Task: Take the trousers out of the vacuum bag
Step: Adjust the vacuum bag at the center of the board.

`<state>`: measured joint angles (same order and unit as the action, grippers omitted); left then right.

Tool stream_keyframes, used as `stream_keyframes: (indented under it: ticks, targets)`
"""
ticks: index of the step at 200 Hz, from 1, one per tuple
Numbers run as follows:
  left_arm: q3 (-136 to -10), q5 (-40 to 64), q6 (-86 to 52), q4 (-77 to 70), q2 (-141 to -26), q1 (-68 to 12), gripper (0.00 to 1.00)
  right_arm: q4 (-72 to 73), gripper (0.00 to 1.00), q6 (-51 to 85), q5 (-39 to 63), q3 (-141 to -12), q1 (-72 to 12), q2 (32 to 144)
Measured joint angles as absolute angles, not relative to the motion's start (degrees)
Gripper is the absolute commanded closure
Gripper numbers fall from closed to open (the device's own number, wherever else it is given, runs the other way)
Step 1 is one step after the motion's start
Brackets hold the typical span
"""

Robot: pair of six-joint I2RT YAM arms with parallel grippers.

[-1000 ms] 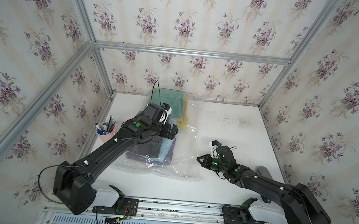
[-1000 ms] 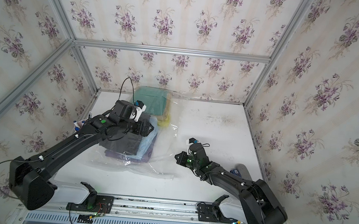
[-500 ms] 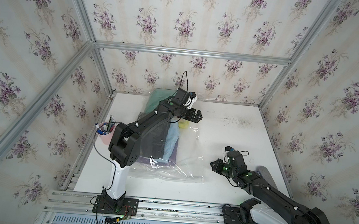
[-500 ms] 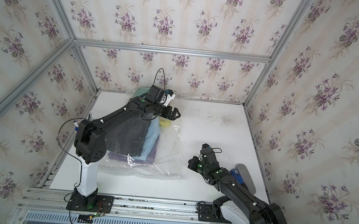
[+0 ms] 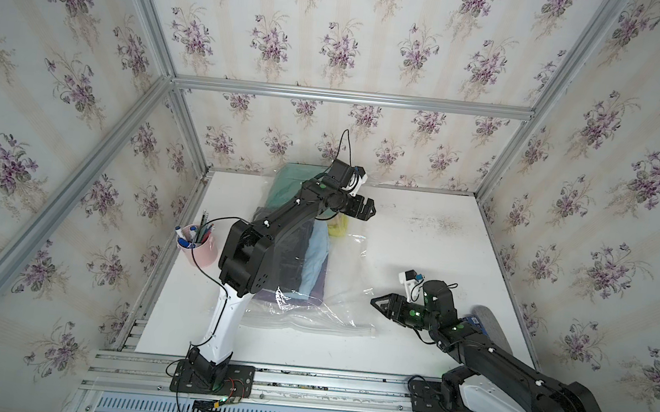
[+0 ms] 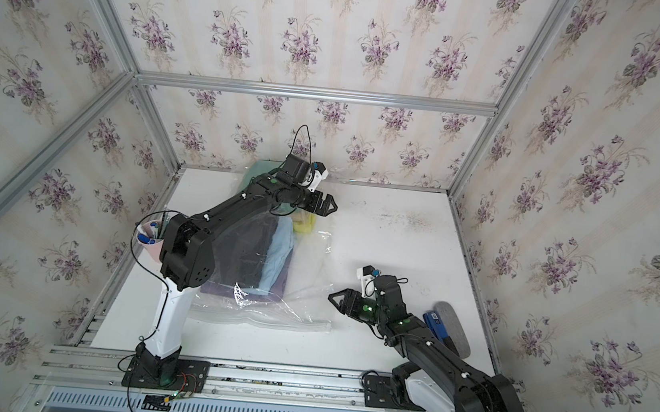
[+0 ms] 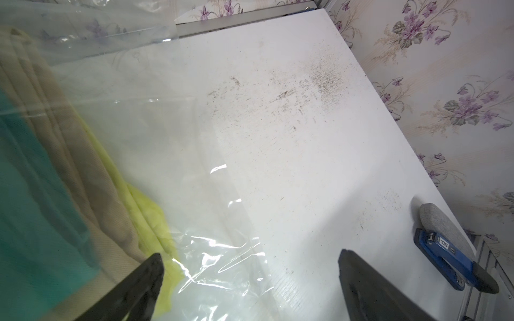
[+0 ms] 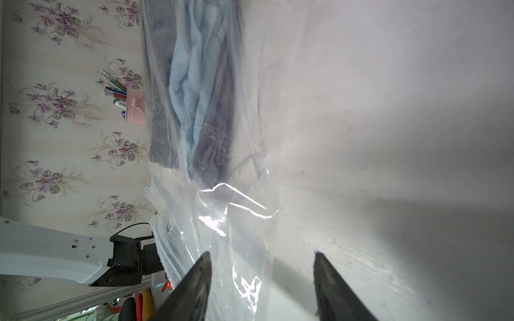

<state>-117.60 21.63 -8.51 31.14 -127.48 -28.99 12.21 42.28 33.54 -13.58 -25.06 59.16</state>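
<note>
Trousers are all inside the vacuum bag, none out yet. The bag lies flat on the white table, and the stack fills the side of it nearer the pink pen cup. Dark grey, light blue and purple sit at the near end. Teal, tan and yellow sit at the far end by the back wall.

Left gripper: jaws wide apart, nothing between them. It hangs over the far end of the bag, just above the yellow piece. In the left wrist view, teal, tan and yellow show through the plastic beside one finger.

Right gripper: jaws parted, holding nothing. It is low by the bag's near corner on the side away from the stack, tips pointing at the plastic. In the right wrist view the clear, garment-free part of the bag lies between and just ahead of the tips, with the light blue and purple folds further on.

A blue-and-grey tool lies at the table edge behind the right arm.
</note>
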Motion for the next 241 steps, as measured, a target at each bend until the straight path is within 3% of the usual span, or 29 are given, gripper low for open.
stream_keyframes:
  ticks: [18,58,94,115,182,241]
  targets:
    - [-119.04,21.63,-8.10,31.73,-129.23,-28.93,0.00,15.49,0.34,43.55,35.35,-13.50,-25.19,61.71]
    - [-125.54,21.89,-7.49,33.74,-134.93,-28.73,0.00,21.23,0.51,44.77,37.01,-15.09,-27.51,69.04]
    - [-131.39,21.98,-7.31,35.29,-140.07,-27.55,0.00,25.04,0.78,45.43,36.99,-15.90,-29.28,74.17]
    - [-134.87,21.50,-7.31,35.81,-143.31,-26.65,0.00,26.89,1.00,46.44,36.86,-15.94,-29.56,75.72]
    - [-139.81,20.91,-8.67,36.05,-148.97,-22.35,0.00,24.99,1.00,44.86,35.57,-19.22,-29.61,76.66]
    - [-131.94,19.46,-9.13,32.75,-145.18,-18.41,0.00,19.40,1.00,38.94,33.82,-27.38,-28.53,82.94]
